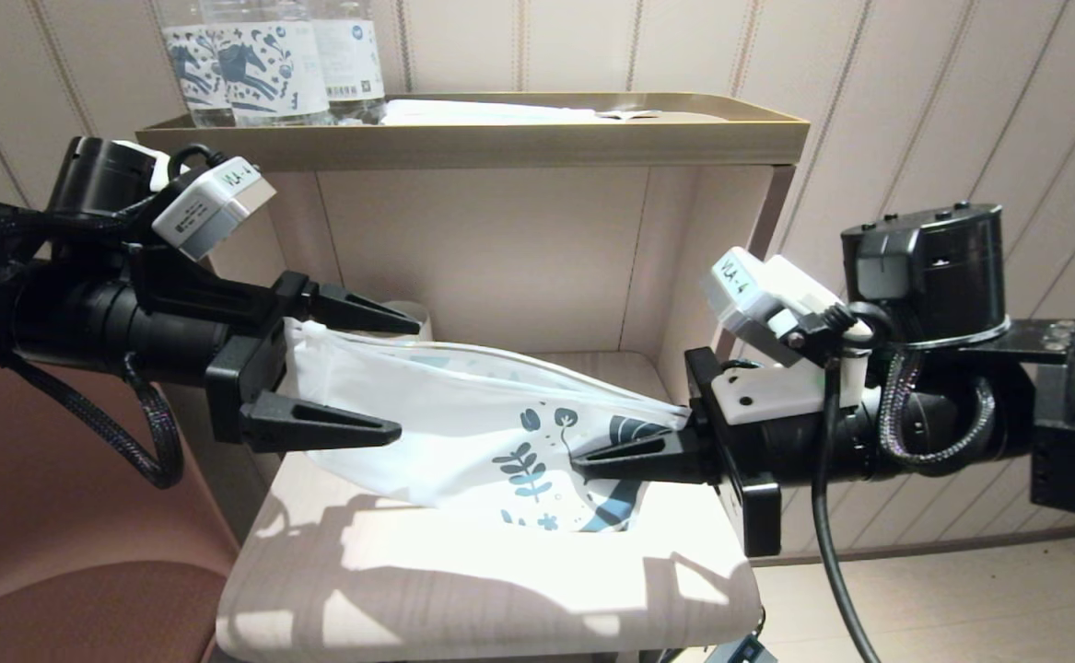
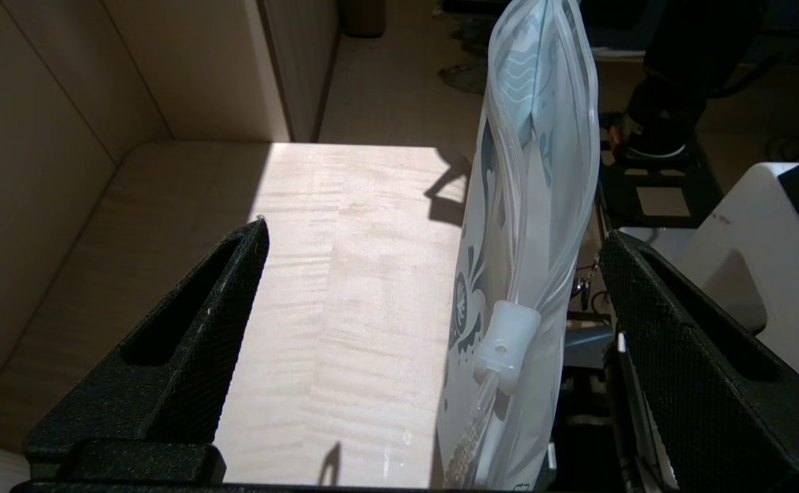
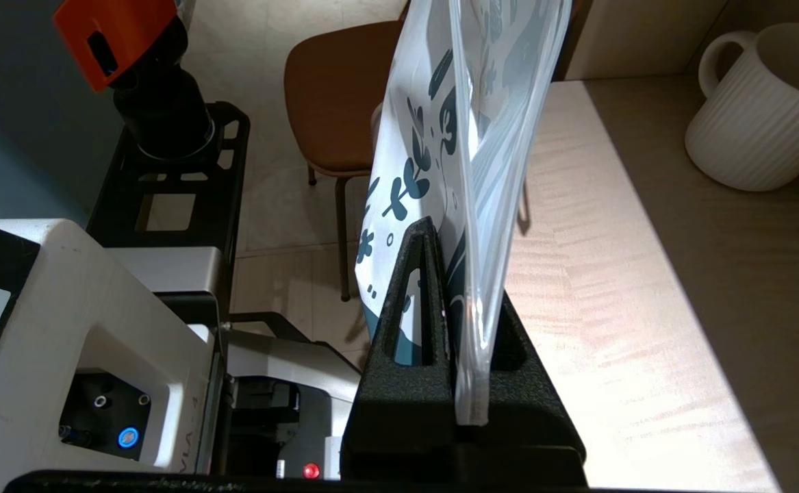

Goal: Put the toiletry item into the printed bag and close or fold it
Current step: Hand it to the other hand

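The right pincer (image 1: 592, 458) pinches the white floral-printed plastic zip pouch (image 1: 463, 433) mid-frame; its slider end (image 2: 506, 339) lies between the spread left pincer (image 1: 403, 376).

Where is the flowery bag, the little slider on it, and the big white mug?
printed bag (image 1: 463, 414), head view, on its white middle.
zip slider (image 2: 506, 337), left wrist view, on the slider's body.
white mug (image 3: 762, 116), right wrist view, on its ribbed side.

I can't see inside the printed bag (image 1: 463, 424); the mug (image 1: 405, 310) sits mostly hidden behind my left gripper (image 1: 362, 373), and the bottles (image 1: 261, 55) are cut off.
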